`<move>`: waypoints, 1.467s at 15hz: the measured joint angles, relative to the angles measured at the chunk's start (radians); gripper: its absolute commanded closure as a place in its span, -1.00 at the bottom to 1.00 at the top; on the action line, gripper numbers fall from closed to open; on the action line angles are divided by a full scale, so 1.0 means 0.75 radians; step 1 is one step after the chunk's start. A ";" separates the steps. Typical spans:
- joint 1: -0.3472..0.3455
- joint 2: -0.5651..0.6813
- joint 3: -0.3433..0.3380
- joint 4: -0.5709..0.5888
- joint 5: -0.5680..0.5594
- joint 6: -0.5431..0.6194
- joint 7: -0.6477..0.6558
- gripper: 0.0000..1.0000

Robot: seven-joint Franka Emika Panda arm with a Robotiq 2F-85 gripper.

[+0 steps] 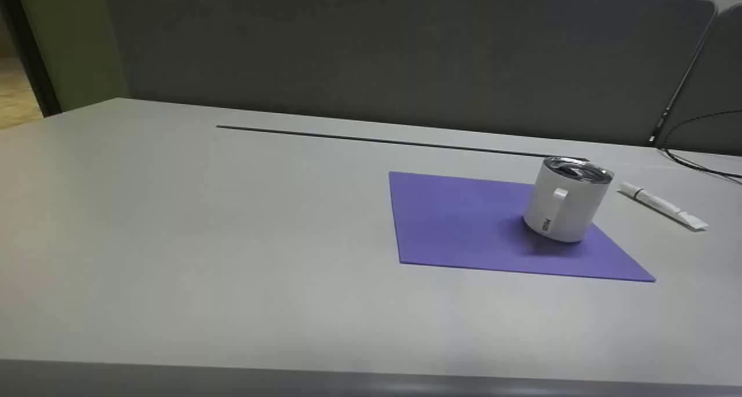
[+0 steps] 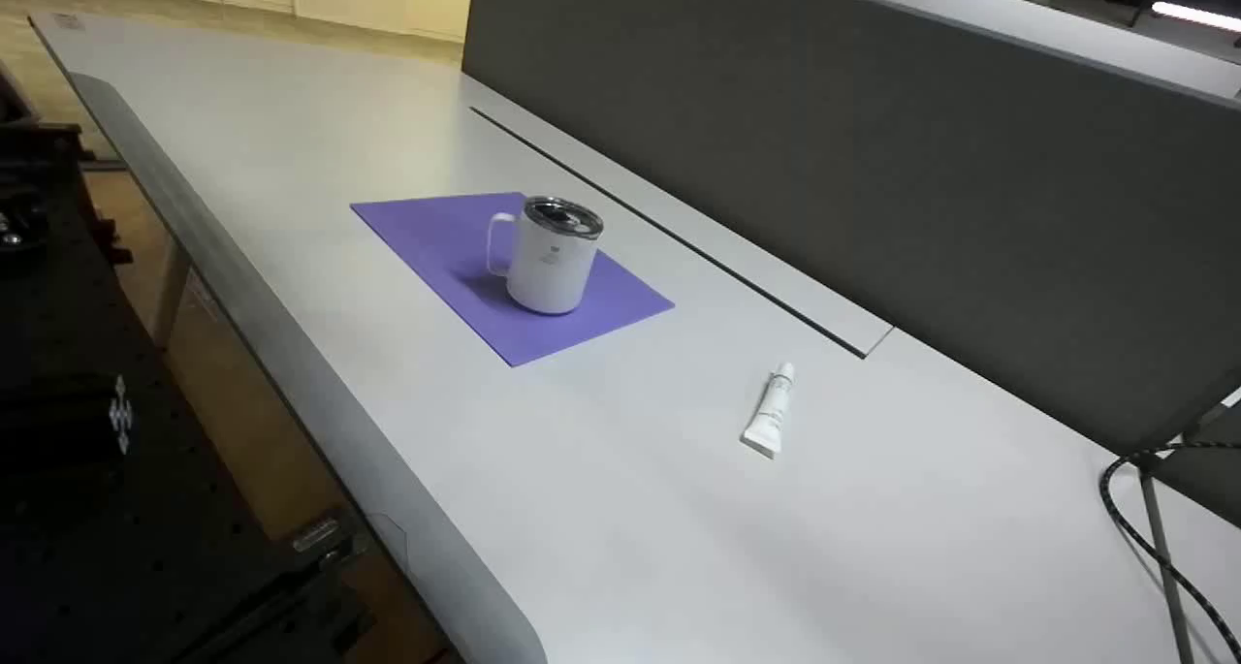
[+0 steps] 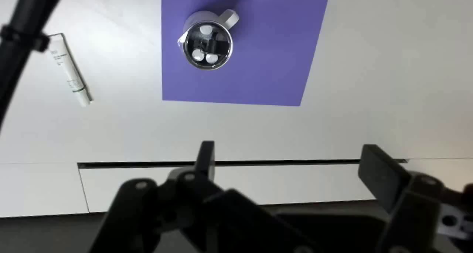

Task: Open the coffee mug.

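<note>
Sitting upright on a purple mat [image 1: 452, 229] is the white coffee mug [image 1: 571, 214], nearer one edge of it than the middle. Its lid [image 2: 563, 217] is on: dark, see-through, seated across the top. From the wrist view you're pretty much looking down onto that lid, with a few pale round spots showing in it, but I can't tell if the sip hole is covered. The handle [image 3: 230, 19] sticks out over the mat, and in an exterior view there's small dark lettering low on the side, too fuzzy for me to read.

Gripper [image 3: 290, 162] is spread wide, fingers [image 3: 205, 160] well apart, with pale desk [image 1: 203, 240] and part of a long dark slot [image 3: 136, 164] visible between them. The mug sits clear of both.

Also on the desk: a white squeeze tube [image 2: 773, 410] lying flat near the mat, not touching it. A dark grey partition [image 1: 406, 55] runs along the back, with a black cable [image 2: 1106, 494] curling near it. Upper left of the wrist view has a thick black tube-like thing [image 3: 26, 27], too blurry to name properly.
</note>
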 measured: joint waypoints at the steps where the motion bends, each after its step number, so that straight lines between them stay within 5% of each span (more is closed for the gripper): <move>1: 0.000 0.000 0.000 0.000 0.000 0.001 0.000 -1.00; 10: 0.000 0.002 0.000 -0.001 0.003 0.002 -0.005 -1.00; 11: 0.000 0.009 0.001 -0.006 0.011 0.004 -0.023 -0.50; 13: 0.000 0.038 0.013 -0.038 0.017 0.084 -0.055 -0.34; 22: 0.001 0.413 0.138 -0.266 -0.001 0.610 -0.060 0.94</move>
